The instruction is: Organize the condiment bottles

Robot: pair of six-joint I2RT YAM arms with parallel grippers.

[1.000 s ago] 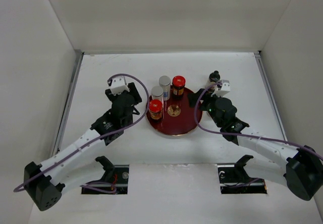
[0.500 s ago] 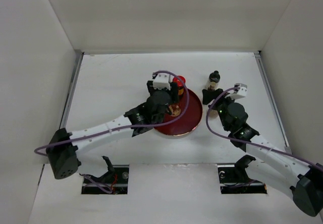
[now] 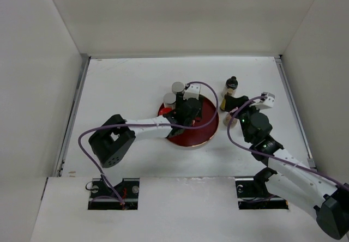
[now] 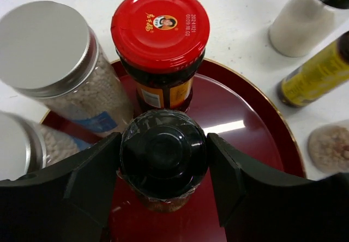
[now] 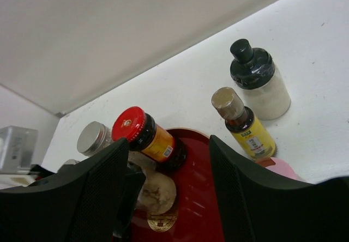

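- Two strings of dark print curve round the top of the red-lidded glass jar (image 4: pixel 161 26): "20241121" and what looks like "0109:18:G0", both to the right of a small round portrait logo. The yellow characters there are too small to read.
- That jar wears an orange and yellow label, its text unreadable.
- One slim bottle with a yellow label (image 5: pixel 251 133) stands on the white table (image 3: pixel 125 84) beside the tray, and its print is too small to make out.
- A gold emblem (image 5: pixel 158 220) marks the middle of the round dark red tray (image 4: pixel 245 144).
- The left gripper (image 4: pixel 162 163) is clenched on the black-capped jar wrapped in clear film (image 4: pixel 162 146), one finger against each side. The jar is over the tray, just in front of the red-lidded jar; whether it rests on the tray cannot be told.
- The left arm lies low across the table, its forearm stretched rightward to the tray, wrist camera looking down on the caps.
- Two silver-lidded jars of pale grains (image 4: pixel 46 48) stand at the tray's far left rim.
- The right gripper (image 5: pixel 169 163) sits just beside the tray's right edge with its jaws apart and nothing between them, its arm angled in from the near right.
- A black-capped jar of white powder (image 5: pixel 256 81) and a pink-capped jar (image 4: pixel 330 146) stand off the tray near the yellow bottle.
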